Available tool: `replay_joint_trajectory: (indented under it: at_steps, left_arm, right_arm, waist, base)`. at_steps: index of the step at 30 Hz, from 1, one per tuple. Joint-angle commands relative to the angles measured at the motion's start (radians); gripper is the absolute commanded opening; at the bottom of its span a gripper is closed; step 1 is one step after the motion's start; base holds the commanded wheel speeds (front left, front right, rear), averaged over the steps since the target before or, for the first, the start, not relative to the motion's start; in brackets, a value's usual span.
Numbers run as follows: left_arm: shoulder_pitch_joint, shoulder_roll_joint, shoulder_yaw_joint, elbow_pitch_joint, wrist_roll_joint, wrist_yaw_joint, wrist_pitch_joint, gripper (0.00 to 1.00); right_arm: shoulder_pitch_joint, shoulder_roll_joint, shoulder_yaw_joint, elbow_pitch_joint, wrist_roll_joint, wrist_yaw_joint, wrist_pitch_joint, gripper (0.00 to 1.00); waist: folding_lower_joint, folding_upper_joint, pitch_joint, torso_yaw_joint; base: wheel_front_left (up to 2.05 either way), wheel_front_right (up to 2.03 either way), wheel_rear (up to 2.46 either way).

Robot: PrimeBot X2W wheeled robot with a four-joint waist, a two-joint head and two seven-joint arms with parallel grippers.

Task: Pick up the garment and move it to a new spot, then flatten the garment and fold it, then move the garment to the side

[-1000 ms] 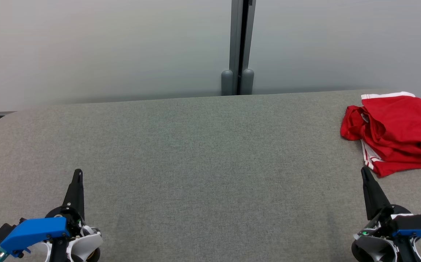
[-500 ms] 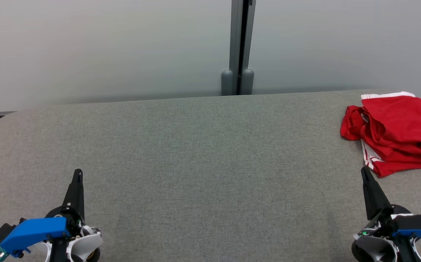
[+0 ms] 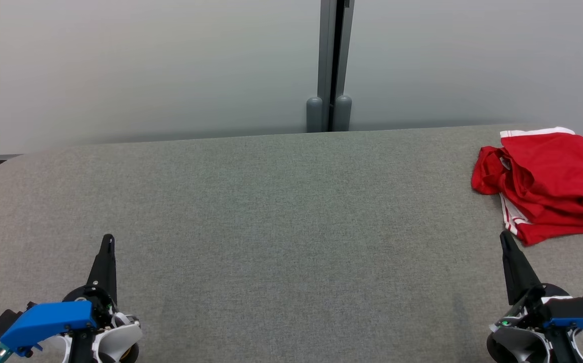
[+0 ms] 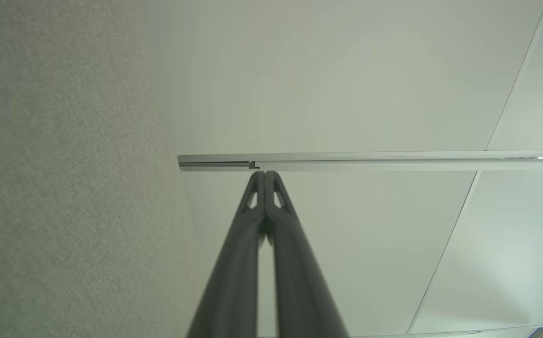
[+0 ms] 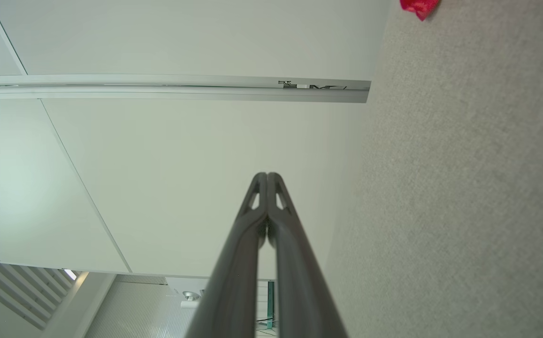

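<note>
Head view: the red garment (image 3: 548, 181) with white trim lies in a rumpled heap at the far right corner of the grey worktop (image 3: 291, 212), its right part cut off by the picture's edge. The right claw (image 3: 504, 235) sits by the near right edge of the worktop, its two dark fingers pressed together with nothing between them, its tip pointing at the garment's near hem and just short of it. The left claw (image 3: 108, 239) is by the near left edge, well apart from the garment, likewise closed tight and empty. Behind the far edge stand pale wall panels (image 3: 145, 65) joined by a grey post (image 3: 332, 65).
</note>
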Motion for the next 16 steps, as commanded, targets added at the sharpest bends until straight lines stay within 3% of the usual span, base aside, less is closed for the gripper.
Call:
replay_joint_trajectory:
  at_steps: [1,16]
  left_arm:
    - [-0.011,0.001,0.002,-0.003,-0.003,-0.009,0.004,0.0]
    - [-0.011,0.001,0.002,-0.003,-0.003,-0.009,0.004,0.0]
  right_arm:
    - [-0.01,0.002,-0.002,-0.003,0.003,0.0,0.005,0.0]
    - [-0.01,0.002,-0.002,-0.003,0.003,0.0,0.005,0.0]
  waist:
    - [0.0,0.0,0.0,0.0]
    - [0.0,0.0,0.0,0.0]
  base:
    - [0.0,0.0,0.0]
    - [0.0,0.0,0.0]
